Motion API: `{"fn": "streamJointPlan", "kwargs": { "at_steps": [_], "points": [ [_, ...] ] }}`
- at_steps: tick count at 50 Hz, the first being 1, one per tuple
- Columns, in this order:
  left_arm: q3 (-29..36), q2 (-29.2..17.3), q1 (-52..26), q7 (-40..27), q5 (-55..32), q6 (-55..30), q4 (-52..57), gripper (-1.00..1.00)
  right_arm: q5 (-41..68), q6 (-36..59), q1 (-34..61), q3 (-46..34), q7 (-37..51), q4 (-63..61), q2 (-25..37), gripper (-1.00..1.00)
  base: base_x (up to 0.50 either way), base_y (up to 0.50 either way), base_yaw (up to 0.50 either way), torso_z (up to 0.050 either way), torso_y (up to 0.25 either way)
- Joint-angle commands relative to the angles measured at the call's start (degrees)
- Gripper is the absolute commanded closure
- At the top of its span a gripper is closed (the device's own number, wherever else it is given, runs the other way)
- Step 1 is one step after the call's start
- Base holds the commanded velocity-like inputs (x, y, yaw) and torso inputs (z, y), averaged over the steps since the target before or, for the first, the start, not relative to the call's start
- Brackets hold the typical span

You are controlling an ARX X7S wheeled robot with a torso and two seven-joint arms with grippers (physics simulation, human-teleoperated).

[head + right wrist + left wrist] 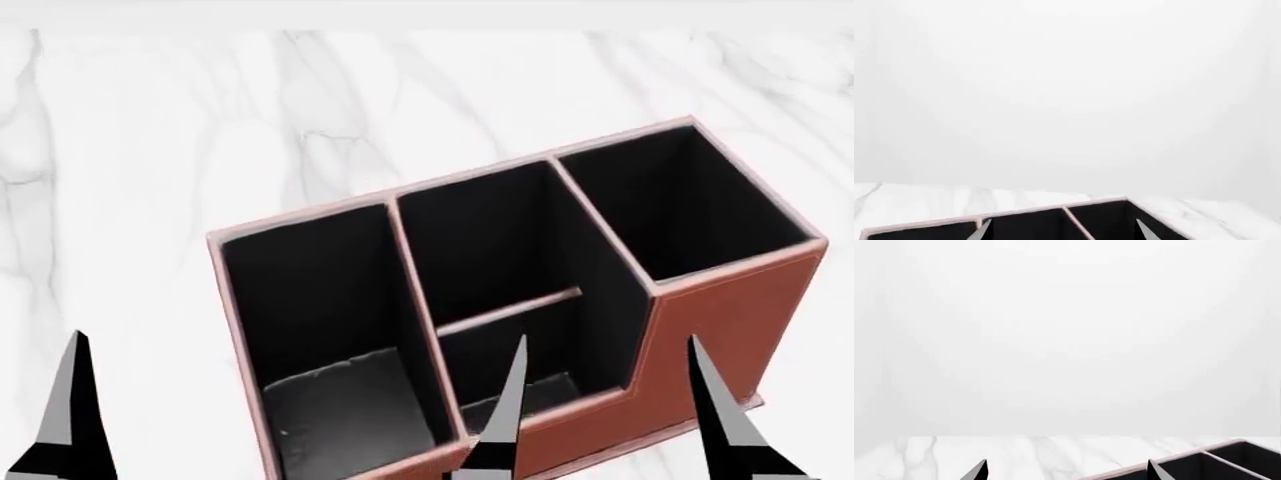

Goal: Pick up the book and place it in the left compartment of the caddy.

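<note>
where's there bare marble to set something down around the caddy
Bare marble tabletop runs wide behind the caddy and down its left side, toward the left gripper. Inside, the left compartment holds nothing. It is crowded at the caddy's front, where the right gripper straddles the wall.

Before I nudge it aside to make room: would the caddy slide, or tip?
The caddy would probably slide rather than tip: it looks wide and boxy on a flat base. The marble table looks smooth, so little grip. All four bays look empty, so likely light.
</note>
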Motion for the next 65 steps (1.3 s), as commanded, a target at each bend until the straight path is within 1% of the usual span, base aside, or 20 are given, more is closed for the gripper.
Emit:
{"fn": "streamJointPlan", "kwargs": {
  "at_steps": [1, 13, 22, 26, 33, 37, 40, 42, 43, 46, 48, 52, 53, 56, 57, 59, 60, 61, 64, 65],
  "points": [
    [0.09, -0.55, -0.10, -0.38, -0.65, -0.29, 0.22, -1.00, 0.47, -0.07, 0.01, -0.13, 0.32, -0.08, 0.42, -1.00, 0.00, 0.00, 0.00, 0.033, -0.227],
    [-0.02, -0.78, 0.26, -0.39, -1.36, 1.49, -0.45, -1.00, 0.84, -0.11, 0.06, -0.09, 0.77, -0.15, 0.73, -1.00, 0.00, 0.00, 0.00, 0.034, -0.226],
    [-1.23, -1.03, 0.22, -1.26, -3.23, 1.19, -1.83, -1.00, -0.81, 2.94, 0.91, 1.03, 4.74, 0.46, -0.58, -1.00, 0.00, 0.00, 0.00, 0.003, -0.008],
    [-1.32, -1.13, 0.15, -1.63, -3.86, 1.06, -1.76, -1.00, -3.75, 8.39, 4.38, 1.96, 9.32, 0.78, -2.32, -1.00, 0.00, 0.00, 0.00, 0.000, 0.000],
    [-1.27, -1.53, 0.25, -1.83, -4.80, 1.33, -1.53, -1.00, -10.35, 25.64, 14.44, 2.76, 18.16, 2.31, -6.37, -1.00, 0.00, 0.00, 0.00, 0.000, 0.000],
    [-1.46, -1.74, 0.31, -1.98, -5.42, 1.57, -1.42, -1.00, -13.01, 28.00, 17.41, 2.97, 22.65, 3.46, -7.98, -1.00, 0.00, 0.00, 0.00, 0.000, 0.000],
    [-1.60, -1.80, 0.37, -2.01, -6.00, 1.98, -1.35, -1.00, -17.71, 33.21, 20.05, 2.57, 28.51, 4.88, -9.56, -1.00, 0.00, 0.00, 0.00, 0.000, 0.000],
    [-1.71, -1.90, 0.41, -2.08, -6.14, 2.22, -1.58, -1.00, -15.12, 29.56, 19.95, 5.59, 30.34, 5.29, -11.57, -1.00, 0.00, 0.00, 0.00, 0.000, 0.000],
    [-2.00, -1.95, 0.48, -2.17, -6.33, 2.33, -1.71, -1.00, -14.13, 32.94, 21.68, 6.17, 32.89, 5.84, -11.95, -1.00, 0.00, 0.00, 0.00, 0.000, 0.000],
    [-2.33, -1.94, 0.78, -2.41, -7.08, 2.55, -1.50, -1.00, -13.98, 35.23, 24.02, 6.05, 38.29, 7.25, -11.84, -1.00, 0.00, 0.00, 0.00, 0.000, 0.000],
    [-2.01, -1.97, 0.66, -2.47, -7.09, 2.62, -1.68, -1.00, -3.64, 34.21, 25.93, 10.60, 46.29, 7.98, -12.07, -1.00, 0.00, 0.00, 0.00, 0.000, 0.000],
    [-2.61, -2.07, 0.19, -2.86, -8.07, 2.49, -2.13, -1.00, 2.14, 35.22, 30.55, 12.36, 54.17, 10.60, -11.96, -1.00, 0.00, 0.00, 0.00, 0.000, 0.000],
    [-2.19, -1.67, 1.35, -1.86, -6.99, 5.26, -4.05, -1.00, 2.52, 36.83, 32.04, 12.03, 55.04, 11.48, -11.60, -1.00, 0.00, 0.00, 0.00, 0.000, 0.000],
    [-2.56, -1.62, 1.55, -1.78, -7.82, 5.81, -4.71, -1.00, 6.66, 37.70, 34.98, 13.59, 61.07, 13.50, -11.99, -1.00, 0.00, 0.00, 0.00, 0.000, 0.000],
    [-2.60, -1.72, 1.53, -1.86, -7.96, 5.83, -4.36, -1.00, 13.26, 36.38, 35.66, 16.10, 65.91, 15.05, -12.11, -1.00, 0.00, 0.00, 0.00, 0.000, 0.000],
    [-2.74, -1.78, 1.42, -1.90, -8.39, 5.95, -4.52, -1.00, 12.16, 32.27, 35.36, 13.70, 67.03, 15.46, -10.70, -1.00, 0.00, 0.00, 0.00, 0.000, 0.000],
    [-3.18, -2.16, 0.72, -2.80, -9.60, 4.06, -3.11, -1.00, 11.10, 34.52, 36.09, 11.54, 67.57, 15.39, -9.18, -1.00, 0.00, 0.00, 0.00, 0.000, 0.000],
    [-3.42, -2.29, 0.44, -3.02, -10.20, 3.61, -2.78, -1.00, 11.58, 40.90, 38.19, 9.31, 67.30, 16.12, -7.73, -1.00, 0.00, 0.00, 0.00, 0.000, 0.000],
    [-3.61, -2.54, 0.51, -3.51, -10.81, 3.24, -1.98, -1.00, 15.68, 32.94, 35.94, 15.28, 64.86, 17.00, -11.35, -1.00, 0.00, 0.00, 0.00, 0.000, 0.000],
    [-3.62, -2.54, 0.52, -3.51, -10.91, 3.40, -2.10, -1.00, 13.59, 33.79, 36.21, 12.40, 65.84, 16.65, -9.39, -1.00, 0.00, 0.00, 0.00, 0.000, 0.000]
  ]
}}
